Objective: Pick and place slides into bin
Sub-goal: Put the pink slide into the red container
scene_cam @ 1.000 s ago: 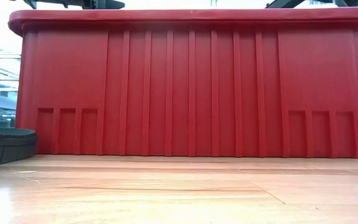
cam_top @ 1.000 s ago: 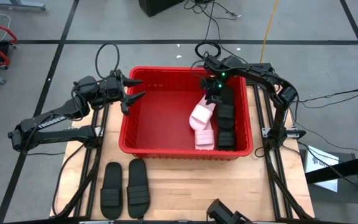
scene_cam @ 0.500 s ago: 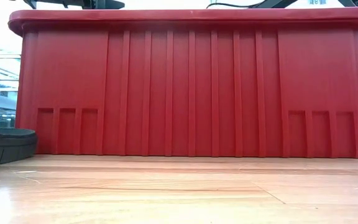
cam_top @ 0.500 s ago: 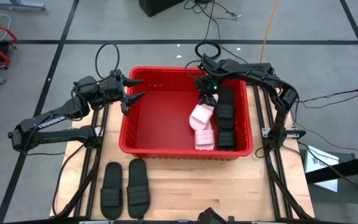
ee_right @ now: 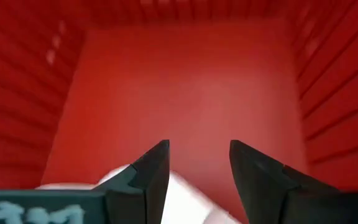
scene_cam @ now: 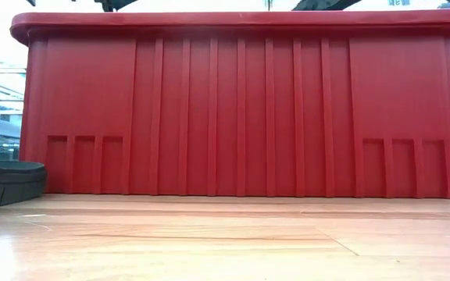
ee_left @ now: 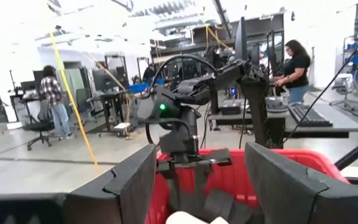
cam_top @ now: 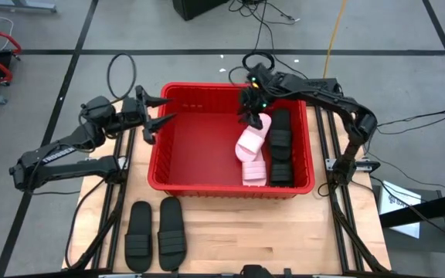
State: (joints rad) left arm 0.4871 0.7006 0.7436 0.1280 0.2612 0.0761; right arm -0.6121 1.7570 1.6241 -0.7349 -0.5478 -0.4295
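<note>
Slides (cam_top: 253,147) piled in the red bin (cam_top: 199,185) could snag the right gripper's (cam_top: 250,110) released fingers; left gripper (cam_top: 159,116) gapes empty.

Bin: your red bin (cam_top: 164,166) sits mid-bench, seen from straight above.
In bin: two pale pink slides (cam_top: 249,154) lie beside two black slides (cam_top: 281,143) along its right side.
On bench: two black slides (cam_top: 154,233) lie side by side on the wooden bench (cam_top: 238,239), near the bin's front left corner.
Left tool: your left tool (cam_top: 157,116) hangs open over the bin's left rim.
Right tool: your right tool (cam_top: 249,116) is inside the bin, jaws parted, just above the pink slides.
</note>
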